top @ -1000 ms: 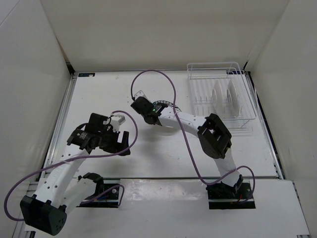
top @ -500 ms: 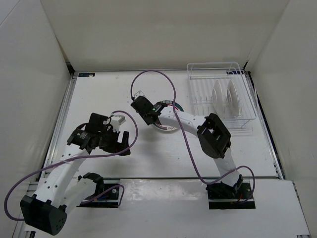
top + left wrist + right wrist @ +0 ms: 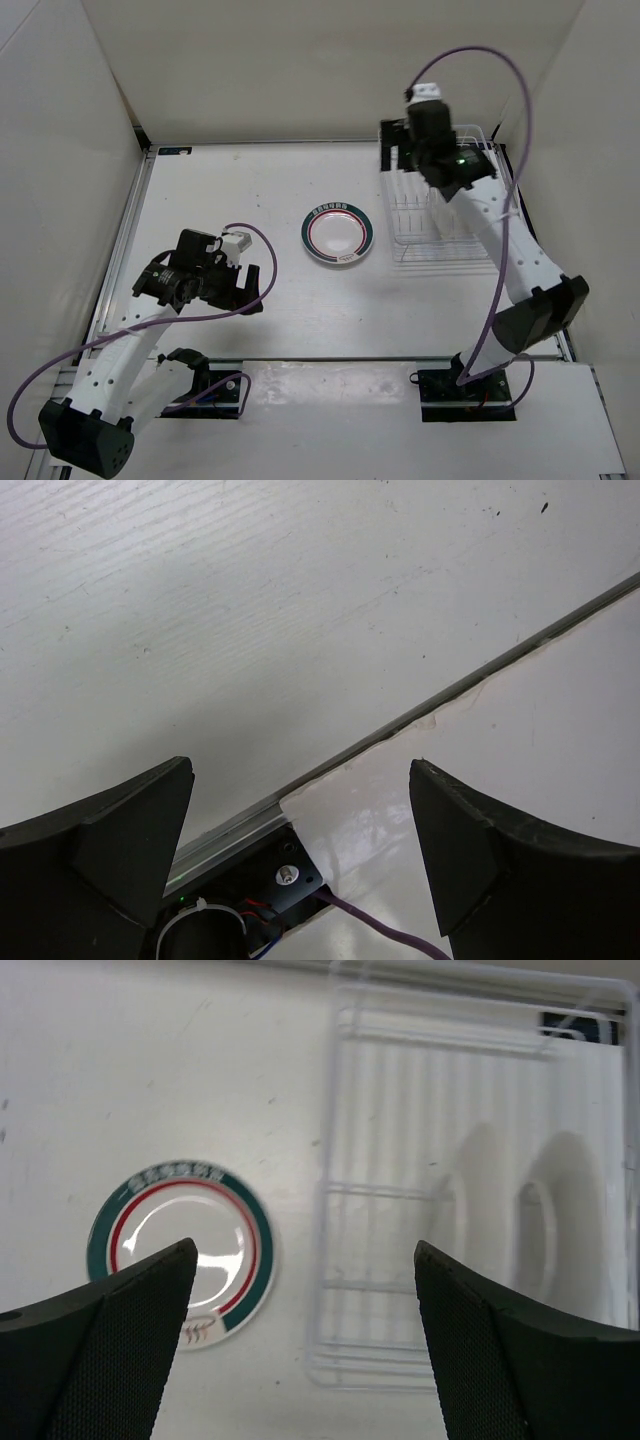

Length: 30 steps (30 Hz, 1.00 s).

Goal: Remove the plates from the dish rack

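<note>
**A:** Since you asked where things stand, here's the scene left to right. Your left gripper [image 3: 300, 770] hangs low over the table [image 3: 220, 190] near the front seam. Its fingers are spread wide with nothing between them, so it's basically parked. Mid-table, one plate [image 3: 338, 235] lies flat and face up, green band and red ring showing. It sits just left of the dish rack [image 3: 330, 1190], and as far as I can see it's not touching it.

**B:** And the right side?

**A:** Your right gripper [image 3: 305, 1250] hovers high above the rack's left edge, tilted well off vertical. Its fingers are wide apart and empty too. In the wrist view two more plates stand on edge in the tines [image 3: 385, 1110], toward the rack's right half. They're the inner plate [image 3: 480, 1220] and, close beside it, the outer plate [image 3: 570, 1230].

**B:** So which step is that?

**A:** I'd say one's out and two are left, and you're lining up for the next grab. You'll want to slide right until the inner plate's top rim sits between the fingers. Turn the wrist so the fingers straddle that thin edge, then come down, pinch it and lift straight up clear of the tines. Watch the outer plate, since it's close enough that a sloppy approach could knock it.
</note>
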Available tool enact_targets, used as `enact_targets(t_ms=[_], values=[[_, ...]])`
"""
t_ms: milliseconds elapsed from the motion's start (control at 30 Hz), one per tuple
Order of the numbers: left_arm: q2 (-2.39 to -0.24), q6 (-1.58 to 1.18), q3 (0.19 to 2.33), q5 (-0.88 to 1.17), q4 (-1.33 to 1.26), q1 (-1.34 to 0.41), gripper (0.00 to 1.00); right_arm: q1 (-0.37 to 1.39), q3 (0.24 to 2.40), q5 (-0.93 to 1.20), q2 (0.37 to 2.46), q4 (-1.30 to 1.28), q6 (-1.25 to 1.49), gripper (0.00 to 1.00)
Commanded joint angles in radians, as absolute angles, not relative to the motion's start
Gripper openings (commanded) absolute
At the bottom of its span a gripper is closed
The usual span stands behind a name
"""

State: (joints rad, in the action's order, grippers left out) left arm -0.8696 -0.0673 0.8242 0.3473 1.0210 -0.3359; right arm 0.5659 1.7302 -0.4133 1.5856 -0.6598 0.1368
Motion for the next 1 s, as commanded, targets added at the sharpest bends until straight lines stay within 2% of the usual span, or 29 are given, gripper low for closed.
enact_targets(t_ms=[0,133,200,333,567,800,967], values=[[-0.859,-0.06,0.828,0.367,1.023,-0.337,1.0,0.383,1.808,-0.29,1.597,-0.799,0.198,0.9],[-0.851,-0.058,0.828,0.365,1.017,-0.339,1.0,0.259,1.842,-0.262,1.65,-0.827,0.219,0.89],[-0.85,-0.06,0.825,0.367,1.02,-0.337,1.0,0.216,1.839,-0.21,1.666,-0.836,0.236,0.82],[-0.85,-0.06,0.827,0.362,1.022,-0.337,1.0,0.151,1.786,-0.163,1.68,-0.796,0.258,0.76],[-0.857,-0.058,0.827,0.364,1.02,-0.339,1.0,0.101,1.793,-0.134,1.756,-0.801,0.252,0.67],[-0.864,-0.058,0.83,0.359,1.023,-0.337,1.0,0.075,1.775,-0.089,1.804,-0.785,0.258,0.48],[-0.87,-0.058,0.828,0.357,1.023,-0.337,1.0,0.064,1.776,-0.071,1.83,-0.788,0.253,0.4]])
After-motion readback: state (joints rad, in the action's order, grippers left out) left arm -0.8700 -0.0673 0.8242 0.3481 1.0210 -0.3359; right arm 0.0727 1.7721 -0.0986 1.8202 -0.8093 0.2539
